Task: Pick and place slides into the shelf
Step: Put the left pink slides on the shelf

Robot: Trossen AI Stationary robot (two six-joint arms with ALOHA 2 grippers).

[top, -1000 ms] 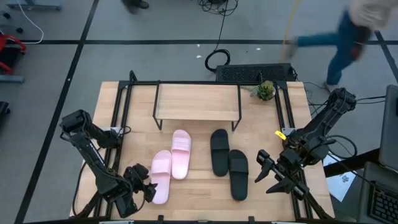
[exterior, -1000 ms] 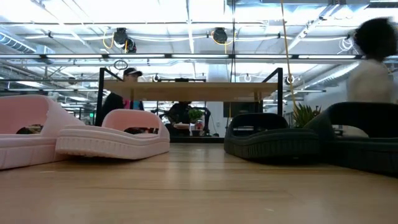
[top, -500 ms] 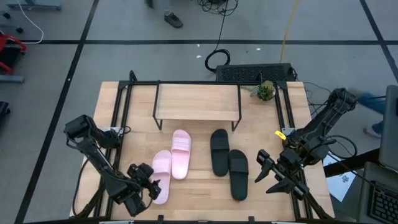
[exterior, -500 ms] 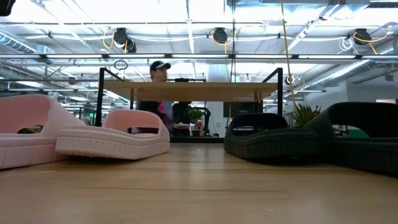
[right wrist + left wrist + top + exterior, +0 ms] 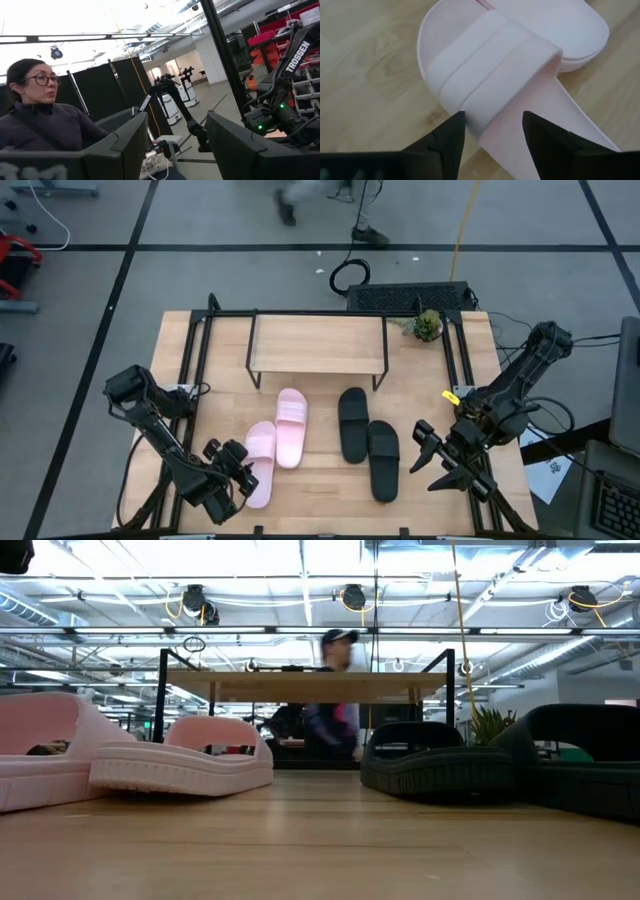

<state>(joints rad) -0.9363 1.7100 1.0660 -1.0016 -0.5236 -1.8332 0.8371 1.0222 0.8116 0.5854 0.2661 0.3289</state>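
Observation:
Two pale pink slides lie on the table, one near the front edge point(image 5: 258, 463) and one farther back point(image 5: 291, 412). Two black slides point(image 5: 352, 423) point(image 5: 383, 460) lie to their right, all on their soles. The shelf point(image 5: 318, 343) stands at the far side on its black legs. My left gripper point(image 5: 493, 132) slants down over the near pink slide, its fingers apart on either side of the wide strap's end point(image 5: 490, 95). My right gripper point(image 5: 425, 455) stands open, raised at the table's near right and pointing into the room. My left gripper comes at the near pink slide's strap end point(image 5: 492, 117) slanting down from the table's near left. One finger point(image 5: 452, 137) is outside the strap and the other point(image 5: 540, 135) over the sole. I cannot tell whether either finger touches. The slide lies flat on the table.
A small potted plant point(image 5: 427, 325) stands at the far right corner. Black frame rails point(image 5: 195, 350) run along the table's left and right sides. A person point(image 5: 335, 690) walks behind the table, and another person point(image 5: 35, 115) shows in the right wrist view.
My left gripper has sunk a little toward the near pink slide and rolled slightly. The slides have stayed where they were. A person has walked across behind the table.

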